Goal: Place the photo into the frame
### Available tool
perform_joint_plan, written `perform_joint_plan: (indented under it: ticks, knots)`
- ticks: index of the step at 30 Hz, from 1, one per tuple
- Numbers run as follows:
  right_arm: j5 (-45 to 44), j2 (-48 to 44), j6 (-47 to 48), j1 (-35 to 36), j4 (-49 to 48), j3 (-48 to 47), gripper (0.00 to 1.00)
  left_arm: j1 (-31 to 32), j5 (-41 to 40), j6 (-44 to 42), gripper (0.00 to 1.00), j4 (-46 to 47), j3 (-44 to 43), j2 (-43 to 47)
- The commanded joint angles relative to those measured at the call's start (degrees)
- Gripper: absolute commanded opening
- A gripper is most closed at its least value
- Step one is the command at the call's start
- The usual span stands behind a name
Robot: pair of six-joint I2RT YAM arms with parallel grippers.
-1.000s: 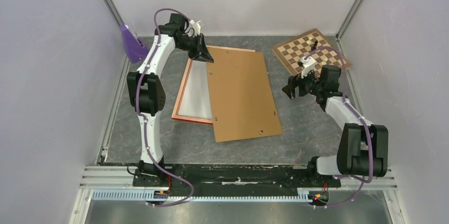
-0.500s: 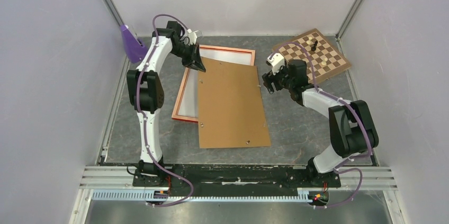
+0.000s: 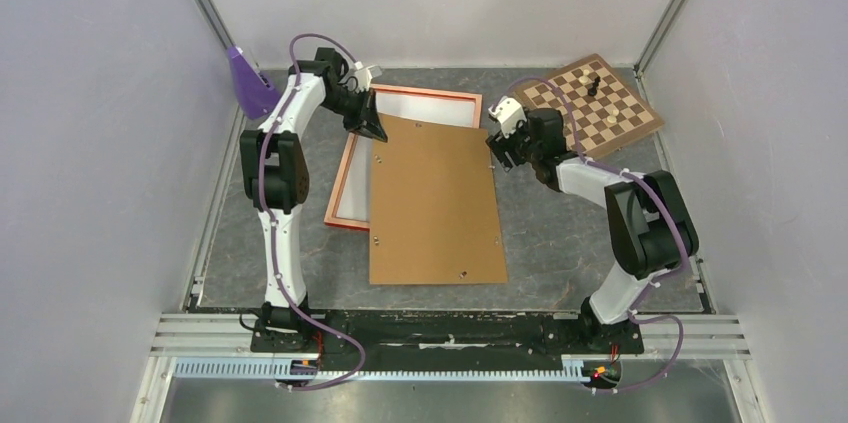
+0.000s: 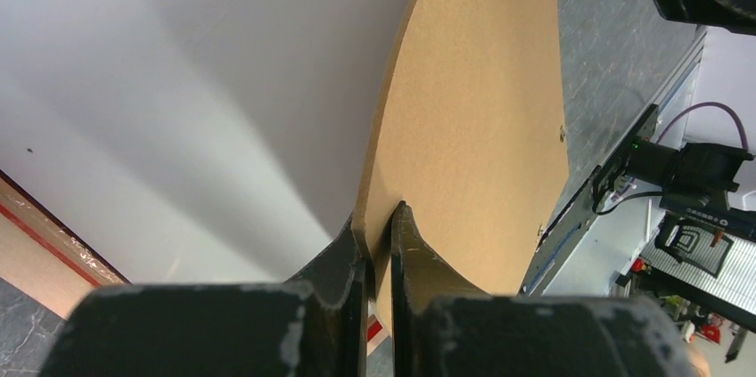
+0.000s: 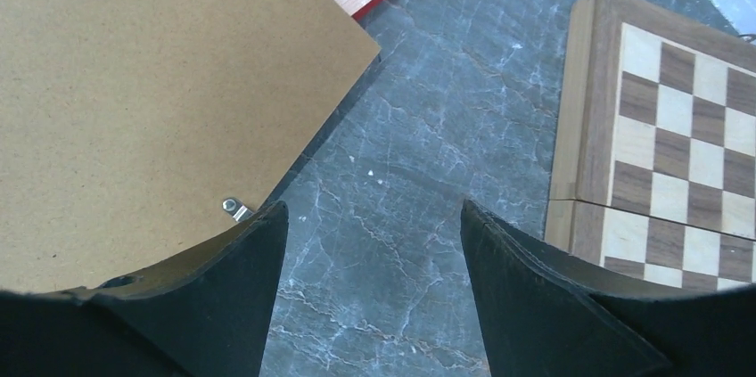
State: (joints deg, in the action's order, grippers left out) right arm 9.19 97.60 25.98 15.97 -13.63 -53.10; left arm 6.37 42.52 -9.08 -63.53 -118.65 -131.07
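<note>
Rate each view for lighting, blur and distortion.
Top external: even, soft light, sharp throughout. Left wrist: wide-angle distortion bows the edge of the backing board; soft grey shading bands the white back of the photo. Right wrist: table and chessboard crisp; its near fingers are dark silhouettes.
</note>
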Motion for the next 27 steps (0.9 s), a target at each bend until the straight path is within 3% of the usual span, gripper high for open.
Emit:
perform_joint_plan:
  ticks: [1,27]
  knots:
    - [-1.5,1.8,1.9,1.2,-1.0,-2.0,0.74,-0.2,-13.3,-12.8,0.02,7.5,0.7,-1.7]
    - [-2.1,6.4,4.0,2.9,1.6,-3.1,0.72,-0.2,-12.6,-12.3,0.02,8.8,2.3,-1.7]
